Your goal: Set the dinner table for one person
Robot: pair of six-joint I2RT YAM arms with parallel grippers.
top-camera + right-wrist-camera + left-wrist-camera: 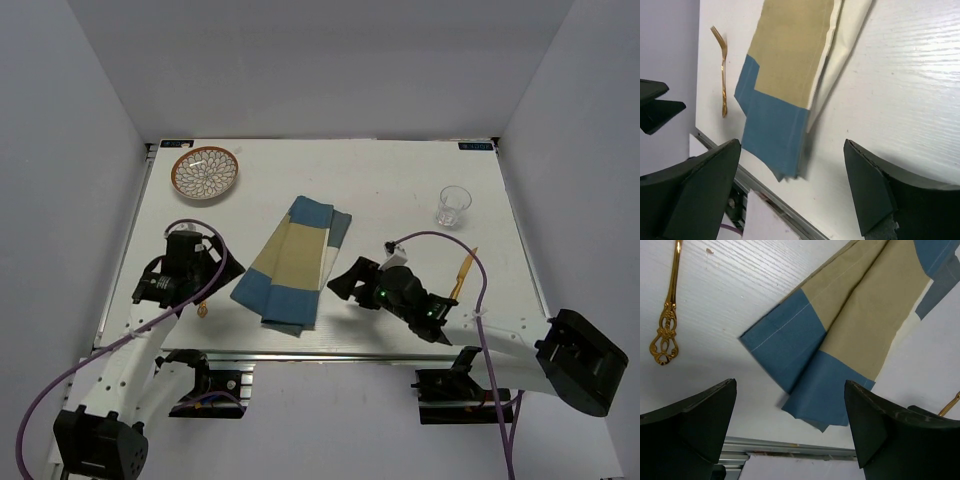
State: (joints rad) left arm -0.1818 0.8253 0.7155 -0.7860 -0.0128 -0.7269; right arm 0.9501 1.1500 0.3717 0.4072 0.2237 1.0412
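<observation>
Dark fingers of the right gripper [792, 145] fill the foot of its wrist view. They are spread wide with nothing between them, and hang just above the near end of the blue-and-tan folded cloth placemat [790, 55]. The left gripper [790, 390] stands likewise wide and empty by the cloth's near left corner, on the other side.

The placemat lies askew and doubled over on itself, close to the metal front rail of the large white rectangular dinner table [400, 170], which carries everything else in view. Judgement: both claws are open and low at that end to take a corner each, since the cloth must be spread flat before anything goes on it.

Other items sit at the margins, apart from the cloth:
- the round orange-rimmed patterned plate [204, 172], at the far left corner;
- the clear drinking glass [453, 205], far right;
- a slender gold fork [722, 75], left of the cloth near the left arm;
- a second gold utensil [462, 272], right of the right arm, type not discernible.

Judgement: setting is at an early stage, with nothing yet laid on the placemat.
</observation>
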